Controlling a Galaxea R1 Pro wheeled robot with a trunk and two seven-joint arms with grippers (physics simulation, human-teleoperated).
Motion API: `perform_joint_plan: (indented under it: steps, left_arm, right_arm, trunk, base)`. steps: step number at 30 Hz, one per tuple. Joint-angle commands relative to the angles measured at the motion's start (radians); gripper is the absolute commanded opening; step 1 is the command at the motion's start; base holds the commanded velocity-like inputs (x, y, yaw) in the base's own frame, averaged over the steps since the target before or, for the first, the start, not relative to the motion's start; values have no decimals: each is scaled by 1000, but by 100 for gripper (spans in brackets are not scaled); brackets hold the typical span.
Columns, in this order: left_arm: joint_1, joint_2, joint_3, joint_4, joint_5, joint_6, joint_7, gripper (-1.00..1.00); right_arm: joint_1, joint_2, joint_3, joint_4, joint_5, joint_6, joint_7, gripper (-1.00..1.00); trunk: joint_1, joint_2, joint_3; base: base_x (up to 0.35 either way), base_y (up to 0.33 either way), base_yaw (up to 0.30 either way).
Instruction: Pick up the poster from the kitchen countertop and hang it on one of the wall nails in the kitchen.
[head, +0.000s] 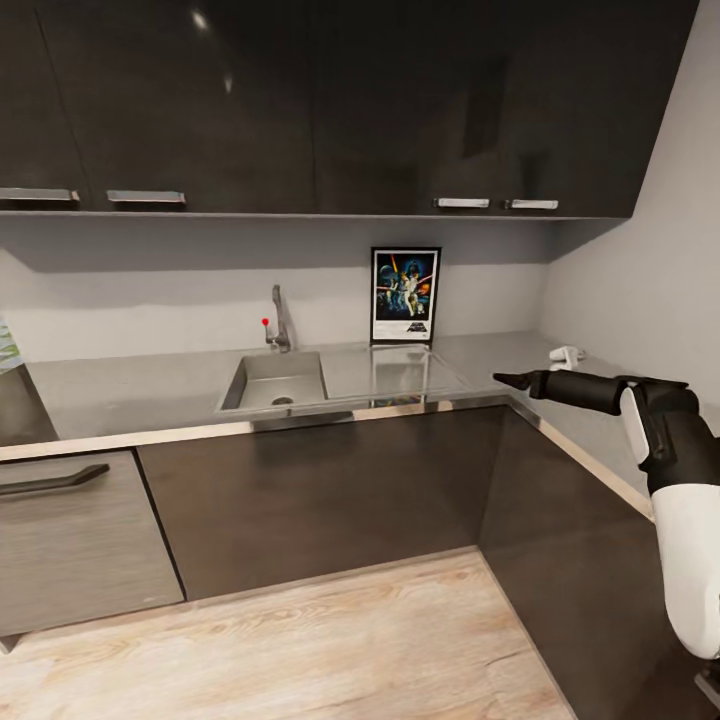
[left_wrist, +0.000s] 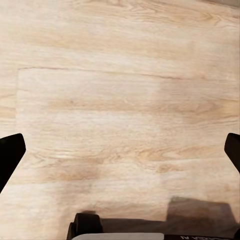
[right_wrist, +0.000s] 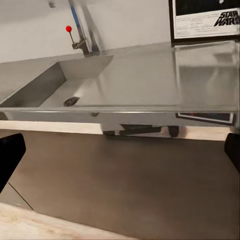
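The poster stands upright on the kitchen countertop, leaning against the grey wall behind the steel drainboard. Its lower edge with the title appears in the right wrist view, beyond the drainboard. My right gripper reaches out level in front of the counter's inner corner, to the right of the poster and nearer than it. This right gripper is open and holds nothing. My left gripper is open over the wooden floor. The wall nails are out of view.
A sink and a chrome tap with a red knob lie left of the poster. Dark wall cabinets hang above. A small white object rests on the counter's right wing. Lower cabinets front the wooden floor.
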Motion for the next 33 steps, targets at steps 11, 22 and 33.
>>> perform_joint_plan:
  steps: [11, 22, 33]
  left_arm:
    - [0, 2, 2, 0, 0, -2, -3, 100]
    - [0, 2, 2, 0, -1, -2, -4, 100]
    - [0, 2, 2, 0, -1, -2, -3, 100]
  right_arm:
    - [-3, 1, 7, 46, -2, 2, -28, 100]
    - [-3, 2, 10, 64, -3, -62, -23, 100]
    - [-126, 1, 10, 246, 7, -63, -24, 100]
  trunk:
    - [0, -1, -1]
    - [0, -1, -1]
    - [0, -1, -1]
  base:
    - [88, -3, 0]
    - [307, -92, 0]
    - [274, -222, 0]
